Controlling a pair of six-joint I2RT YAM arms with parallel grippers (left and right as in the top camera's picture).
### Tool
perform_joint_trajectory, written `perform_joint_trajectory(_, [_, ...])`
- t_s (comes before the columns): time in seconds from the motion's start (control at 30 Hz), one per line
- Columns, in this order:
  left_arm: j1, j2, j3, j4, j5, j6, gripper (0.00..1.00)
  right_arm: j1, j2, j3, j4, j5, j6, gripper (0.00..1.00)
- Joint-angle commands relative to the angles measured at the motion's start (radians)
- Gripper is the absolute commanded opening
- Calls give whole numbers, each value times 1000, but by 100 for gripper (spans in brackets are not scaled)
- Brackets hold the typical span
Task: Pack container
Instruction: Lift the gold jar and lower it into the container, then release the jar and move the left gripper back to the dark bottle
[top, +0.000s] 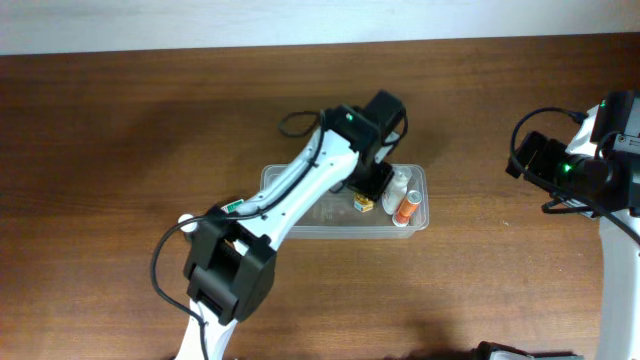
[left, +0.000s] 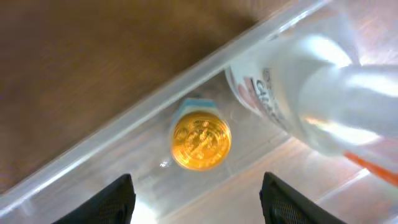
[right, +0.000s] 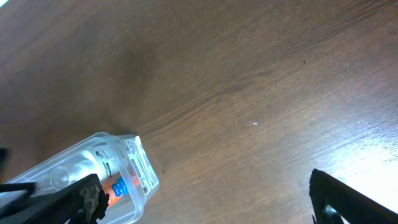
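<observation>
Hovering over container (top: 272, 181), left pincer (left: 198, 200) apart, empty; right pincer (right: 205, 202) apart too, well clear of container.

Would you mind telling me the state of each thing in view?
container: open-topped, holding three items.
yellow-capped jar: upright inside, not gripped.
white bottle: upright inside.
orange bottle: upright inside.
left fingers: open, empty, above jar.
right fingers: open, empty, over table.
</observation>
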Motion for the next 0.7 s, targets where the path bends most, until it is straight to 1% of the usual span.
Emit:
perform_joint_trajectory(0.0, [34, -30, 108, -87, -109, 5, 66, -3, 2, 10, 3, 6, 5, 98])
perform_joint_trajectory(0.1, [76, -52, 163, -193, -201, -3, 66, -3, 2, 10, 3, 6, 5, 98])
perform_joint_trajectory(0.2, [150, -86, 175, -289, -283, -61, 67, -3, 2, 10, 3, 6, 5, 99])
perform_joint_trajectory(0.37, [335, -129, 175, -417, -296, -130, 67, -3, 2, 10, 3, 6, 5, 98])
perform_joint_trajectory(0.47, [462, -130, 174, -461, -275, -137, 72, -3, 2, 10, 3, 6, 5, 98])
perform_joint_trajectory(0.53, [538, -130, 159, -462, -220, -136, 76, -3, 2, 10, 3, 6, 5, 98])
perform_joint_trajectory(0.57, [576, -130, 148, -462, -179, -130, 76, -3, 2, 10, 3, 6, 5, 98])
perform_joint_trajectory(0.67, [661, -130, 98, -446, -74, -60, 76, -4, 2, 10, 3, 6, 5, 98])
